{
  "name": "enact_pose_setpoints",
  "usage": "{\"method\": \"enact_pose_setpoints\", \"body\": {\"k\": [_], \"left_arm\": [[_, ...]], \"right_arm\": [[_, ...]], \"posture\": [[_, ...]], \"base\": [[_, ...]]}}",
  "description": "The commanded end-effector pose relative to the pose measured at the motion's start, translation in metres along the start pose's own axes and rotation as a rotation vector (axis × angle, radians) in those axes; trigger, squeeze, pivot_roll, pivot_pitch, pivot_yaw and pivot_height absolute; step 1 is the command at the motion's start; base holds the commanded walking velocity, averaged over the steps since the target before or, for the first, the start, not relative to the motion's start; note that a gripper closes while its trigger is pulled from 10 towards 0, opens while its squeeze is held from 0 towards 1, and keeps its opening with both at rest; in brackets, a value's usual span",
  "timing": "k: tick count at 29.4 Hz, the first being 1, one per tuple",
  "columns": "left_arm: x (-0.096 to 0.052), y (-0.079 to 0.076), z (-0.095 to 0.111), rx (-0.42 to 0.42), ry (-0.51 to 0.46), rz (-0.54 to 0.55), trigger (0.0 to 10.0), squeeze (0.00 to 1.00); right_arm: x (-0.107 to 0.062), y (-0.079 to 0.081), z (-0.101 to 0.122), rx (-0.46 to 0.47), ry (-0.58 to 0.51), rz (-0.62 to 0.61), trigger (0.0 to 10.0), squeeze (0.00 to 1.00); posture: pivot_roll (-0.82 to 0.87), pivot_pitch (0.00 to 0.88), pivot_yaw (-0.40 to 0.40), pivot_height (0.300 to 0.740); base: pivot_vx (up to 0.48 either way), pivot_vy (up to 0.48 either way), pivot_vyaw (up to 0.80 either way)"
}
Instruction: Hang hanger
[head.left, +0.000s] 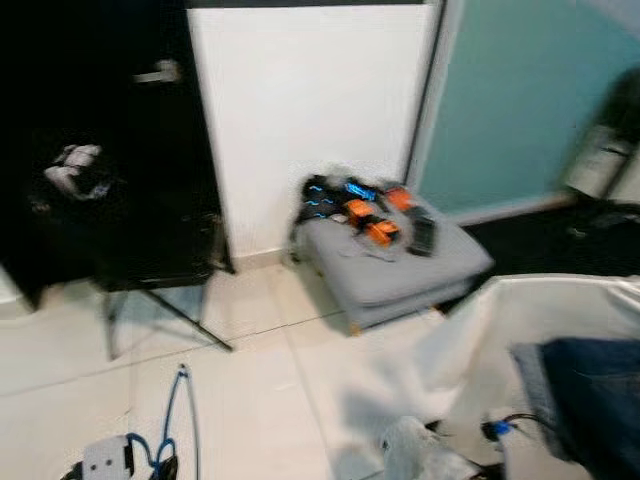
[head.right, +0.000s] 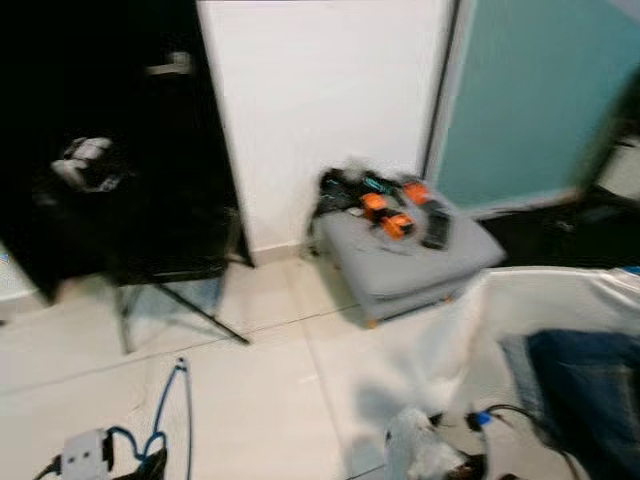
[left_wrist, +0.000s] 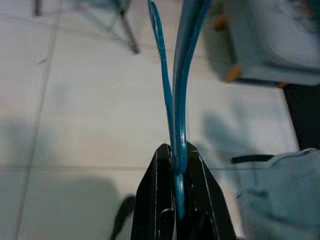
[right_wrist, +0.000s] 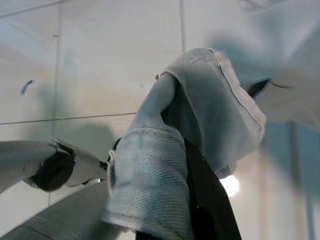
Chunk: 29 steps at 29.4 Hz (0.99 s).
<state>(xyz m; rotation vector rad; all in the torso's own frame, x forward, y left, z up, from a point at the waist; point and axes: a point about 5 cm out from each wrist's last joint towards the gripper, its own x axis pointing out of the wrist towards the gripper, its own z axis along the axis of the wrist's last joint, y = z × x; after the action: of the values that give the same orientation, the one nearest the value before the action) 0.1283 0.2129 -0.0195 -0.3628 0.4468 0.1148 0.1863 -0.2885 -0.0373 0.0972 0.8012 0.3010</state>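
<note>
**Materials and finishes**

A smooth, glossy blue plastic hanger (left_wrist: 176, 100) is seen. Coarse, ribbed pale cloth (right_wrist: 150, 175) is draped over a matt black finger (right_wrist: 205, 200). Glossy pale floor tiles (head.left: 250, 400) and a matt grey fabric cushion (head.left: 400, 270), at two o'clock, are shown.

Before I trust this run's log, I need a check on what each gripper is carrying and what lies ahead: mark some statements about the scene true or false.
1. The left gripper is shut on a blue hanger. True.
2. The right gripper holds a red mug. False: pale grey cloth is draped over it.
3. Orange and black items lie on the grey cushion. True.
4. The floor is dark carpet. False: the floor is pale tile.
</note>
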Motion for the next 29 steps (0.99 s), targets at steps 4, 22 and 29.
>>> {"method": "enact_pose_setpoints", "body": {"k": [4, 22, 29], "left_arm": [[0.003, -0.002, 0.001, 0.004, -0.005, -0.006, 10.0, 0.00], [0.009, -0.061, 0.126, 0.267, -0.438, -0.077, 10.0, 0.00], [-0.037, -0.125, 0.140, 0.307, -0.566, -0.176, 10.0, 0.00]], "right_arm": [[-0.006, -0.010, 0.011, -0.013, -0.023, 0.004, 10.0, 0.00], [0.003, 0.125, 0.230, -0.139, -0.679, 0.459, 10.0, 0.00], [-0.050, 0.153, 0.199, -0.022, -0.775, 0.464, 10.0, 0.00]], "posture": [[-0.04, 0.000, -0.060, 0.740], [-0.03, 0.000, -0.069, 0.740], [-0.04, 0.000, -0.054, 0.740]], "base": [[0.000, 0.000, 0.78], [0.000, 0.000, 0.78], [0.000, 0.000, 0.77]]}}
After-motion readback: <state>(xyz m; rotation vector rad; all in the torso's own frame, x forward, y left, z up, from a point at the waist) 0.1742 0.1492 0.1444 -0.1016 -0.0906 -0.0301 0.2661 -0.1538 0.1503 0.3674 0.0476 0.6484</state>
